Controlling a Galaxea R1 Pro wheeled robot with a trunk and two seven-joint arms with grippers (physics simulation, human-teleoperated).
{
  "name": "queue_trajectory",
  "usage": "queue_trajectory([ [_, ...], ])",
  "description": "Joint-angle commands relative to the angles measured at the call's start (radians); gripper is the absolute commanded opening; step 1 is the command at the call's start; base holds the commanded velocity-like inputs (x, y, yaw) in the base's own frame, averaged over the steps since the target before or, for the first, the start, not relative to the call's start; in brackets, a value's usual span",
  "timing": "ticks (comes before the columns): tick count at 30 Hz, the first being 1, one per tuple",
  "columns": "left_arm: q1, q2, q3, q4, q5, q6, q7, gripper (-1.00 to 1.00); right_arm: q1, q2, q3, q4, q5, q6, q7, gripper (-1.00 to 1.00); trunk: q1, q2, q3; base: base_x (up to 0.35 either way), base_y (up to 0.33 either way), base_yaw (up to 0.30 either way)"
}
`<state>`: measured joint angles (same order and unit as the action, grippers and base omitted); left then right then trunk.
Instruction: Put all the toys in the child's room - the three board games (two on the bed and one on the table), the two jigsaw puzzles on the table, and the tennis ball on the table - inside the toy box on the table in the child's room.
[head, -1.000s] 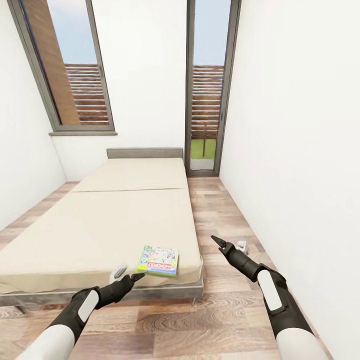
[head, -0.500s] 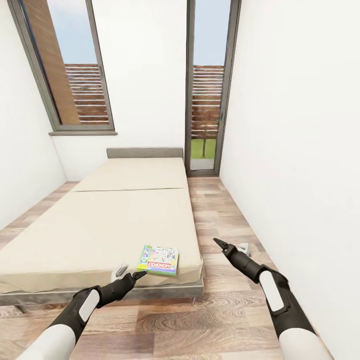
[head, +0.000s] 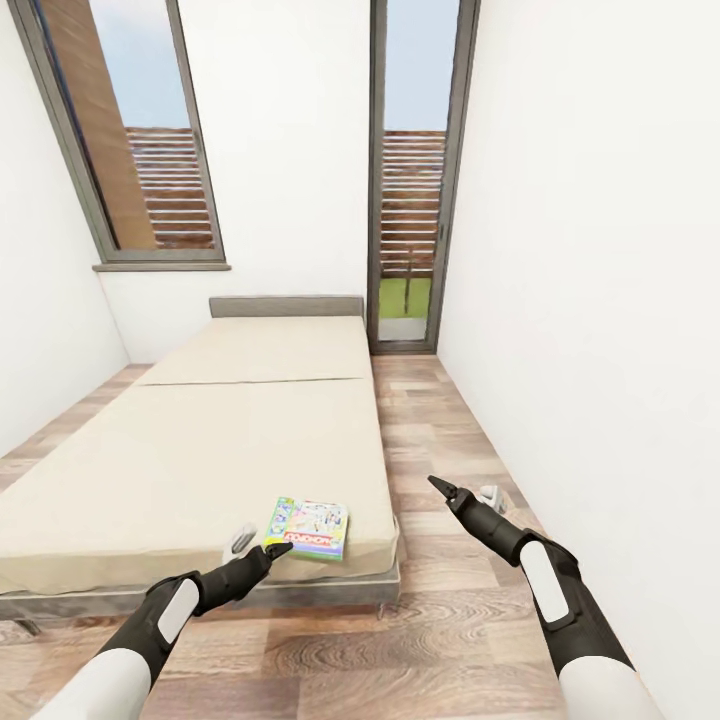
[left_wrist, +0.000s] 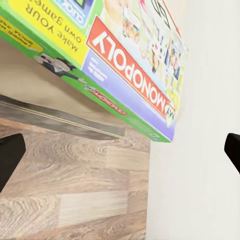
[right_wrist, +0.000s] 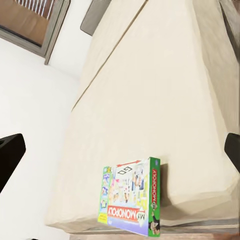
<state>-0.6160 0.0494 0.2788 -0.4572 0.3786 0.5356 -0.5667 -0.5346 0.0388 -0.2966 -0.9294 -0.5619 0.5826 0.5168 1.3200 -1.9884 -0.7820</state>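
Note:
A "MY MONOPOLY" board game (head: 307, 528) (left_wrist: 120, 60) (right_wrist: 131, 200), green-edged and brightly printed, lies flat on the beige bed (head: 220, 440) near its front right corner. My left gripper (head: 260, 545) (left_wrist: 120, 155) hovers open just in front of the box, at the bed's edge, with nothing between its fingers. Over the floor to the right of the bed, my right gripper (head: 462, 490) (right_wrist: 120, 152) is open and empty too. The table, toy box, jigsaw puzzles and tennis ball are out of view.
A strip of wood-plank floor (head: 440, 430) runs between the bed and the white right wall (head: 600, 300). A tall glass door (head: 412, 180) stands at the far end and a window (head: 130, 140) sits up to the left of the grey headboard (head: 287, 306).
The whole picture has shifted slightly left, so the camera moved. Both arms hold nearly the same pose and the board game lies where it was on the bed.

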Motion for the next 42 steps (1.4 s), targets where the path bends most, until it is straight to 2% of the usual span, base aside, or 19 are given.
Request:
queue_trajectory([
  [1, -0.001, 0.0, 0.004, 0.0, 0.003, 0.007, -0.002, 1.0, -0.001, 0.001, -0.004, 0.0, -0.004, 0.008, 0.002, 1.0, 0.0, 0.0, -0.001, 0.084, -0.079, 0.0],
  [42, -0.001, -0.001, 0.003, 0.0, 0.003, 0.007, -0.004, 1.0, -0.001, 0.001, -0.004, 0.0, -0.004, 0.008, 0.002, 1.0, 0.004, -0.007, -0.004, 0.034, -0.006, 0.0],
])
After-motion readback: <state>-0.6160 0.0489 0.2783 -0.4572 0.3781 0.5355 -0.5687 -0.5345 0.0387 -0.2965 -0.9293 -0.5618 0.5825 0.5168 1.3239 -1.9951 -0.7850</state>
